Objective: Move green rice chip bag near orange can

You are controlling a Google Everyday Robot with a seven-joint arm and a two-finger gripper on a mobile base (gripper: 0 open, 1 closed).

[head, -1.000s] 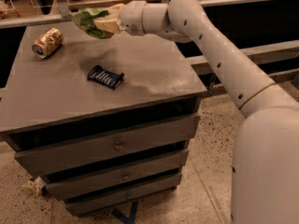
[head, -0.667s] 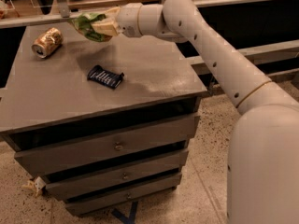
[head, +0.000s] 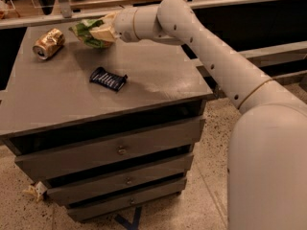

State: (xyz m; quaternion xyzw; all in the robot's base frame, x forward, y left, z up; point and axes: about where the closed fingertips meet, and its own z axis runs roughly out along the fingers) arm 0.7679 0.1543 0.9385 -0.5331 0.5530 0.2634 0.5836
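Observation:
The green rice chip bag (head: 86, 32) is crumpled, bright green with pale patches, held just above the back of the grey cabinet top (head: 158, 75). My gripper (head: 101, 31) is shut on the green rice chip bag, reaching in from the right on a long white arm. The orange can (head: 48, 43), dented and gold-orange with a silver end, lies on its side at the back left corner, a short way left of the bag.
A flat dark blue wrapper (head: 108, 79) lies mid-top, in front of the bag. The cabinet has three drawers (head: 120, 150) below. A rail and shelf run behind the cabinet. A speckled floor (head: 211, 176) lies to the right.
My gripper has carried the green bag leftward along the back of the top, closer to the orange can. The can and wrapper have not moved.

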